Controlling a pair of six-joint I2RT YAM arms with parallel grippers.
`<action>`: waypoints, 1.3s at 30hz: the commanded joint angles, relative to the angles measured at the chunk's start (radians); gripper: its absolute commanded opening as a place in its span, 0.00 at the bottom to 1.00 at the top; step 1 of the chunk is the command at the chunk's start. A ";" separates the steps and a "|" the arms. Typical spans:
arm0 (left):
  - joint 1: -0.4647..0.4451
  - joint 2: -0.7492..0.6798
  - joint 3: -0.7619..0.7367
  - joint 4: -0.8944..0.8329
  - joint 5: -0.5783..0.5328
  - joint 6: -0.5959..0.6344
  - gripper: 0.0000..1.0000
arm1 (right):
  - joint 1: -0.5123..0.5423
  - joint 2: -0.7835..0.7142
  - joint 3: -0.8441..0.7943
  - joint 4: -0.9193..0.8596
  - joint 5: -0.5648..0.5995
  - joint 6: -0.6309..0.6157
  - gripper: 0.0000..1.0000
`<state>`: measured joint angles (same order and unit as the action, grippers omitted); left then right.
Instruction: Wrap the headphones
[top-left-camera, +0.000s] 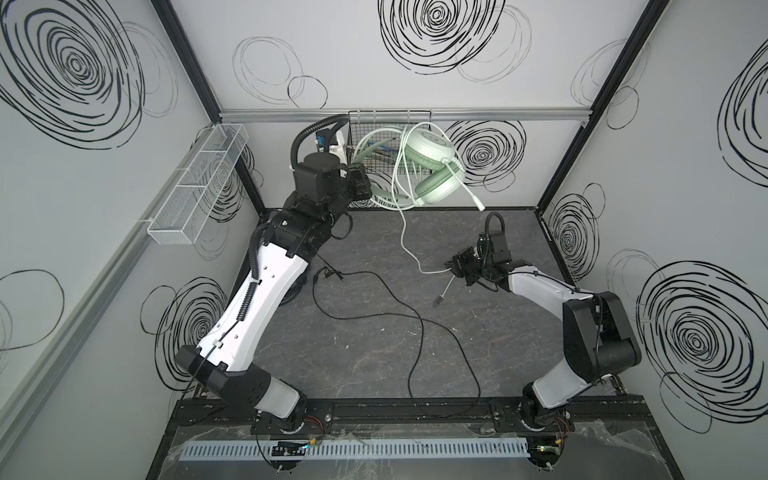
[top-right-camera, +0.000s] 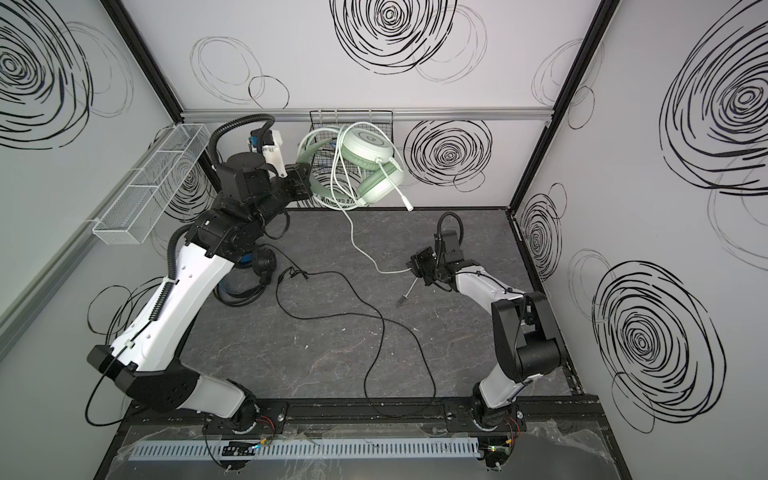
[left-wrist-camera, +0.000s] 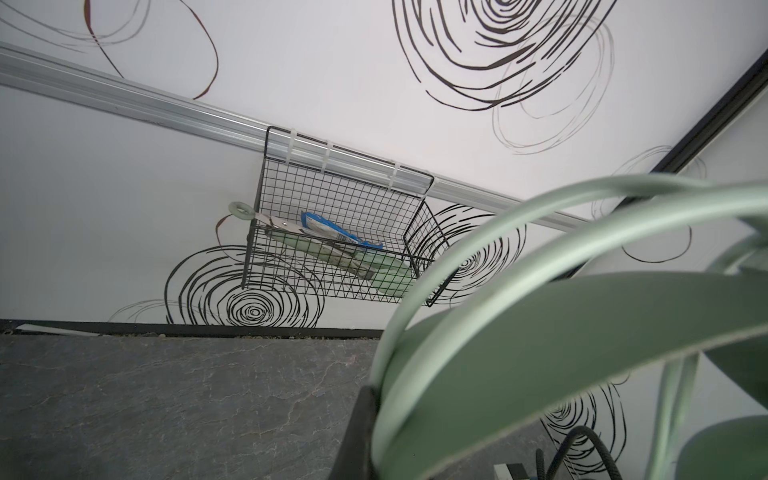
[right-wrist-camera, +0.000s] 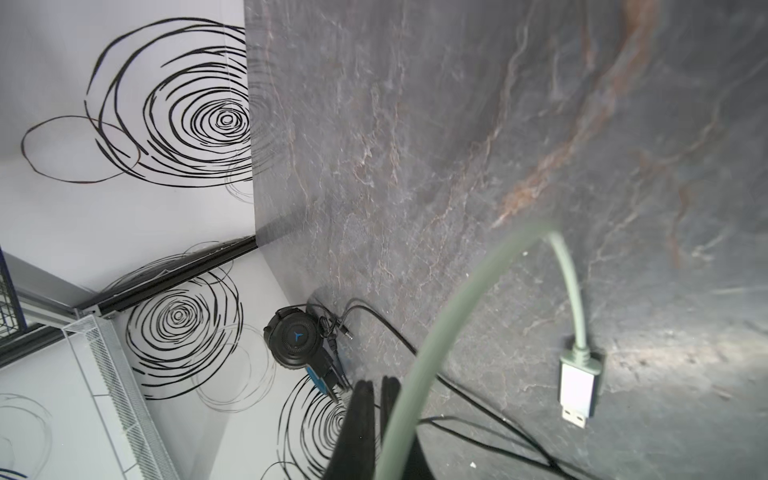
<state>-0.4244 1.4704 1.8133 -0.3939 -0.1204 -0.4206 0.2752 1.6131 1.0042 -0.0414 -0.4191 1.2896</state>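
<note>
You can read no words or numbers. The black headset (right-wrist-camera: 279, 332), low centre in the right wrist view, bears a blue Y-shaped emblem (right-wrist-camera: 297, 336); the blue packet (left-wrist-camera: 322, 226), mid left wrist view, carries an unreadable barcode label (left-wrist-camera: 341, 237).

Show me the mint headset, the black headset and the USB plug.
mint headset (top-left-camera: 428, 147), in a top view, upper ear cup.
black headset (right-wrist-camera: 293, 337), right wrist view, ear cup.
USB plug (right-wrist-camera: 579, 388), right wrist view, plug housing.
</note>
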 joint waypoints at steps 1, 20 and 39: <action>0.049 -0.087 -0.079 0.231 0.204 -0.061 0.00 | -0.047 -0.034 0.102 -0.062 0.053 -0.100 0.00; 0.041 -0.265 -0.410 0.185 0.476 0.075 0.00 | -0.192 0.022 0.579 -0.144 0.290 -0.461 0.00; -0.160 -0.323 -0.527 0.045 0.587 0.269 0.00 | -0.251 0.120 0.916 -0.236 0.184 -0.631 0.00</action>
<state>-0.5457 1.1751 1.2823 -0.3054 0.3389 -0.1982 0.0193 1.6993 1.8633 -0.3111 -0.2306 0.7204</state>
